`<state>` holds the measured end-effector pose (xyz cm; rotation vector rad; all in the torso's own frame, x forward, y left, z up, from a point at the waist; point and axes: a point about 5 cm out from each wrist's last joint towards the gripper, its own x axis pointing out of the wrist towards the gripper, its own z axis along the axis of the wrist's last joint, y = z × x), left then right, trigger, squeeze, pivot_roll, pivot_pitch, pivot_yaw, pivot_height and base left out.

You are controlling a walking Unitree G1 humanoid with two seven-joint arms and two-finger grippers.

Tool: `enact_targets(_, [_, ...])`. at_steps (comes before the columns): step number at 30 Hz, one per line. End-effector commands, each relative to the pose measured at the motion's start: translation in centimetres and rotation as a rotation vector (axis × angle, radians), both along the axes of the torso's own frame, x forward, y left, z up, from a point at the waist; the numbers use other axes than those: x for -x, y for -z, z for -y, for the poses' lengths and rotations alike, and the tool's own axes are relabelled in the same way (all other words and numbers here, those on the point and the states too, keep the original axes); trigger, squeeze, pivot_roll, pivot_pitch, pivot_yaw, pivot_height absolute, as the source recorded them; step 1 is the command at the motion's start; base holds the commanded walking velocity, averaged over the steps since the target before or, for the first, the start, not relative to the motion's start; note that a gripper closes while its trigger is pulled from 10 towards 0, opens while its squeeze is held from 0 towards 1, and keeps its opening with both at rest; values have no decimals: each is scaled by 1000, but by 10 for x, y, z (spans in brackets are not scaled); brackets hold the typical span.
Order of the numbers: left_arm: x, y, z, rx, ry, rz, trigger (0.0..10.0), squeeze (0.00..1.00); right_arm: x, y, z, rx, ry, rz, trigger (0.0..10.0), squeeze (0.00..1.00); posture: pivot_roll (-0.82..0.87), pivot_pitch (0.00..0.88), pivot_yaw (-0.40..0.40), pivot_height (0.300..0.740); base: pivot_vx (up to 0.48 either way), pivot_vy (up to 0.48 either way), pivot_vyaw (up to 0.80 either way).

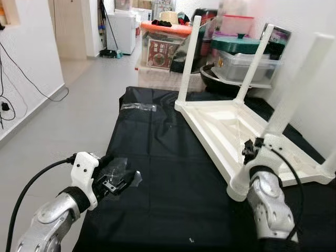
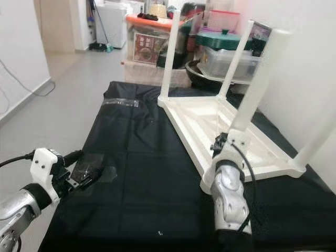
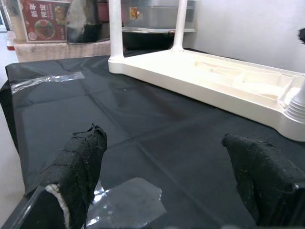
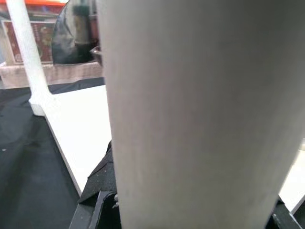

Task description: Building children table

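A white children's table point(image 1: 220, 126) lies upside down on a black sheet point(image 1: 157, 157). Two far legs point(image 1: 189, 58) stand up from it, and a third rises at the right edge. My right gripper point(image 1: 257, 144) is shut on the near leg point(image 1: 299, 89), which leans above the table's near corner point(image 1: 237, 190). That leg point(image 4: 190, 95) is very close in the right wrist view. My left gripper point(image 1: 118, 181) hovers open over the sheet at the near left, above a scrap of clear plastic point(image 3: 128, 195). Its fingers point(image 3: 81, 176) are spread wide, with nothing between them.
A clear plastic strip point(image 1: 138, 107) lies at the sheet's far left. Storage boxes and lidded containers point(image 1: 241, 52) are stacked beyond the table. Grey floor point(image 1: 79, 105) runs along the left, with cables point(image 1: 10, 100) by the wall. A white wall closes the right side.
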<state>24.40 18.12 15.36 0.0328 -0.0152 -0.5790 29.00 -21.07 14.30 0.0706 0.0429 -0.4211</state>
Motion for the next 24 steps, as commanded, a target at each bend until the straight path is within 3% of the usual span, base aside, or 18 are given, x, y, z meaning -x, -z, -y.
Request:
enact_targets(1, [-2, 1, 0, -9, 2, -3, 10000, 0, 12, 30, 0, -26, 41, -175, 0, 0, 75, 0, -95, 740, 0, 0, 0])
enact_targets(5, [-3, 1, 1, -12, 5, -3, 10000, 0, 6, 32, -6, -77, 45, -200, 0, 0, 74, 0, -92, 740, 0, 0, 0])
enact_targets(6, [-3, 1, 1, -12, 7, -3, 10000, 0, 3, 29, -13, -93, 2, -194, 10000, 0, 72, 0, -90, 740, 0, 0, 0])
enact_targets(8, [-4, 1, 1, -13, 8, -2, 10000, 0, 1, 28, -18, -102, -29, -189, 10000, 0, 72, 0, -90, 740, 0, 0, 0])
enact_targets(9, [-4, 0, 2, -13, 9, -1, 10000, 0, 1, 25, -20, -96, -44, -180, 10000, 910, 71, 0, -91, 740, 0, 0, 0])
enact_targets(10, [-4, 0, 2, -14, 10, -1, 10000, 0, 2, 21, -21, -96, -58, -164, 10000, 1000, 71, 0, -91, 740, 0, 0, 0])
enact_targets(13, [-4, 0, 2, -14, 11, -1, 10000, 0, 1, 18, -20, -93, -65, -145, 10000, 1000, 70, 0, -90, 740, 0, 0, 0])
enact_targets(19, [-5, 0, 3, -14, 15, -1, 10000, 0, -3, -18, -6, -44, -119, -2, 10000, 1000, 60, 0, -89, 740, 0, 0, 0])
enact_targets(20, [-5, 0, 3, -14, 15, -1, 10000, 0, -3, -27, -3, -52, -133, 35, 10000, 890, 54, 0, -88, 740, 0, 0, 0])
enact_targets(21, [-6, 0, 3, -14, 16, -1, 10000, 0, -4, -39, -1, -58, -175, 87, 10000, 635, 54, 0, -88, 740, 0, 0, 0])
enact_targets(23, [-6, 0, 3, -14, 16, -1, 10000, 0, -5, -49, 0, -61, -210, 129, 10000, 596, 46, 0, -86, 740, 0, 0, 0])
enact_targets(24, [-6, 0, 3, -12, 17, -1, 10000, 0, -6, -62, 0, -59, -292, 175, 10000, 0, 42, 0, -85, 740, 0, 0, 0])
